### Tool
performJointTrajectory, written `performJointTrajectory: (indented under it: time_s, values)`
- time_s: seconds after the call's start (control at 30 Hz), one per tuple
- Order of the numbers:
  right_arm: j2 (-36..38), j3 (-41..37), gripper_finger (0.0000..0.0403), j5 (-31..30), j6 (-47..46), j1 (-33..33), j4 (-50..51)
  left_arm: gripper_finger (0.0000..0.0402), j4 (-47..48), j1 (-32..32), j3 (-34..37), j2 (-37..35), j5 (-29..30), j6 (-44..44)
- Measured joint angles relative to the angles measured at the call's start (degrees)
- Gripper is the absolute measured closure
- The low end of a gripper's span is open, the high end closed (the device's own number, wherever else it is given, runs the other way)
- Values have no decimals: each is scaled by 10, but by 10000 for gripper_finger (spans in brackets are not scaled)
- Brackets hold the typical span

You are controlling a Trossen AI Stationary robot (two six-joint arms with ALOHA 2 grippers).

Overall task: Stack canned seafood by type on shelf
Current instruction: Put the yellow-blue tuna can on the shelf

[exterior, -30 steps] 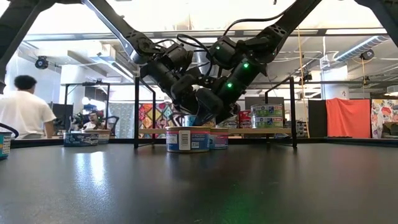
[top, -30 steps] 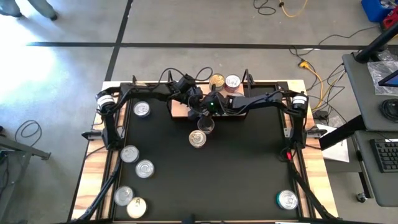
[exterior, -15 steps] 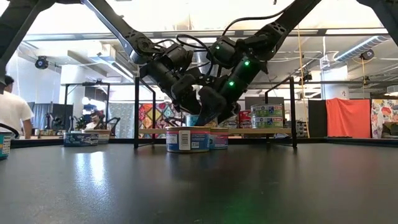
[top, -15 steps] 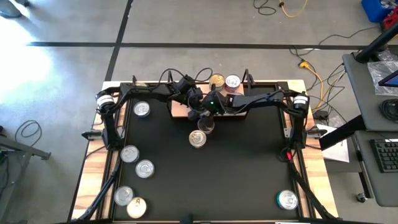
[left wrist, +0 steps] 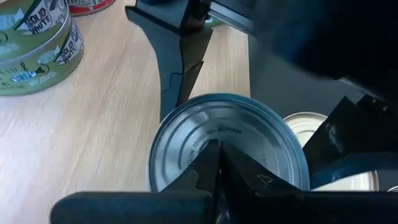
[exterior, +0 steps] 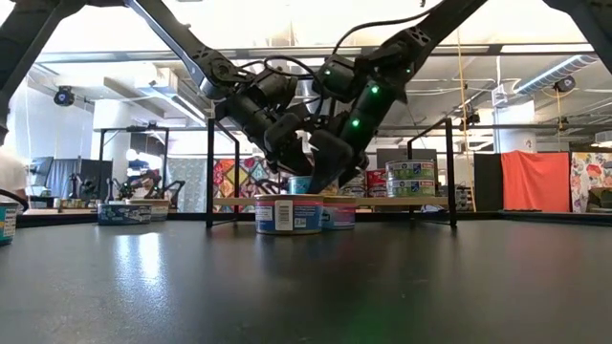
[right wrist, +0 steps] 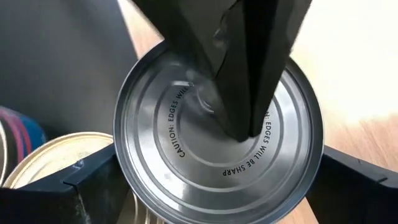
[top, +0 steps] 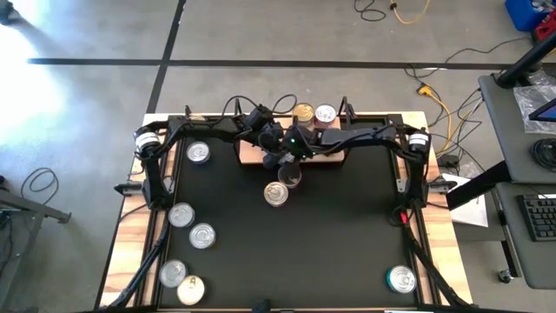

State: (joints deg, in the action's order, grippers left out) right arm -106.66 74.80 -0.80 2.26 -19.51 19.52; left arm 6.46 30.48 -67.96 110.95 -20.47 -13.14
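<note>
Both grippers meet over the middle of the light-wood shelf's near edge. Between them is a silver-lidded tin (right wrist: pixel 217 130) with a blue side label (exterior: pixel 298 183). My left gripper (left wrist: pixel 217 158) is shut, with its tips on the lid. My right gripper (right wrist: pixel 217 180) has one finger on either side of the tin. Whether the tin stands on the shelf board (left wrist: pixel 112 124) or hangs just above it does not show. Two more tins (top: pixel 313 114) stand on the shelf's far side. A green-labelled stack (left wrist: pixel 31 50) is also on the board. My left gripper presses its shut fingertips (right wrist: pixel 249 93) onto the middle of the tin's lid (left wrist: pixel 205 134), slanting down from the table's left. My right gripper pinches the tin by its side wall, one finger (right wrist: pixel 93 180) against the rim (right wrist: pixel 121 168) and the other finger (right wrist: pixel 348 177) opposite. It slants down from the right, and the tin sits level.
Two tins (top: pixel 276 194) (top: pixel 289 174) stand on the black table just before the shelf, one gold-lidded (right wrist: pixel 56 162). Several tins lie along the table's left side (top: pixel 180 215) (top: pixel 201 236) (top: pixel 198 153). One tin (top: pixel 401 279) is at the near right corner. Black wire posts (exterior: pixel 209 172) flank the shelf.
My right arm's wrist has risen and swung slightly toward the table's left, so its gripper tips more steeply over the tin. The tin and my left gripper have barely shifted. A person in the room behind has walked out of view.
</note>
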Motion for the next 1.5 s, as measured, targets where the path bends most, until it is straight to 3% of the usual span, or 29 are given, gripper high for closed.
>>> performJointTrajectory:
  time_s: [0.87,1.33,1.5]
  values:
    - [-4,29,19,10,-21,-14,65,402,-11,1,-1,6,21,-7]
    - [-3,32,19,14,156,-16,85,402,-9,1,-1,5,25,-14]
    - [-1,32,19,20,81,-18,91,402,-13,1,-1,6,26,-15]
